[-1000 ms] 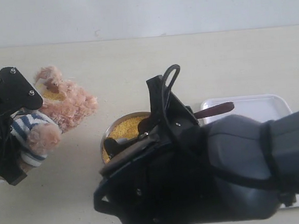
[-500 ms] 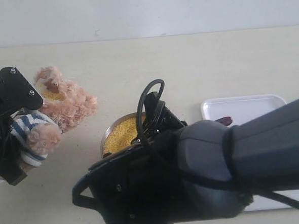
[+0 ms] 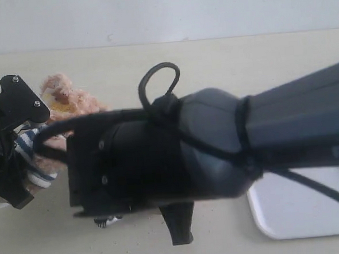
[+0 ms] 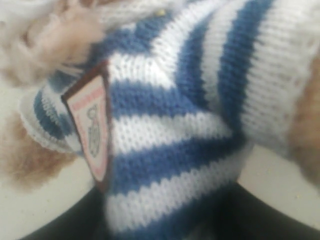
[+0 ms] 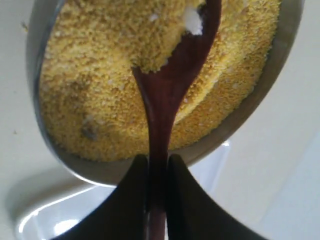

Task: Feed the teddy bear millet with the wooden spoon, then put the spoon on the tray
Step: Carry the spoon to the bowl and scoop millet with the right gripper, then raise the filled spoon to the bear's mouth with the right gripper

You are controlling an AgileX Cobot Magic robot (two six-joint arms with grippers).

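Note:
The teddy bear (image 3: 70,101) sits at the table's left in its striped shirt (image 4: 165,125) with a chest badge (image 4: 92,130). My left gripper (image 4: 170,220) is shut on the bear's body, with a black finger on either side of the shirt. My right gripper (image 5: 157,160) is shut on the handle of the wooden spoon (image 5: 162,100). The spoon's oval end lies in the millet (image 5: 90,90) with a heap of grains on it. The round metal bowl (image 5: 274,75) holds the millet. In the exterior view my right arm (image 3: 159,150) hides bowl and spoon. The white tray (image 3: 301,211) lies at the right.
Part of the tray (image 5: 60,210) shows just beside the metal bowl, under my right gripper. The left arm's black frame (image 3: 9,142) stands at the table's left edge against the bear. A pale wall runs along the table's far side.
My right arm has shifted a little left and down over the bowl, taking the spoon with it. It now hides bowl and spoon in the exterior view. The left arm and bear have stayed put.

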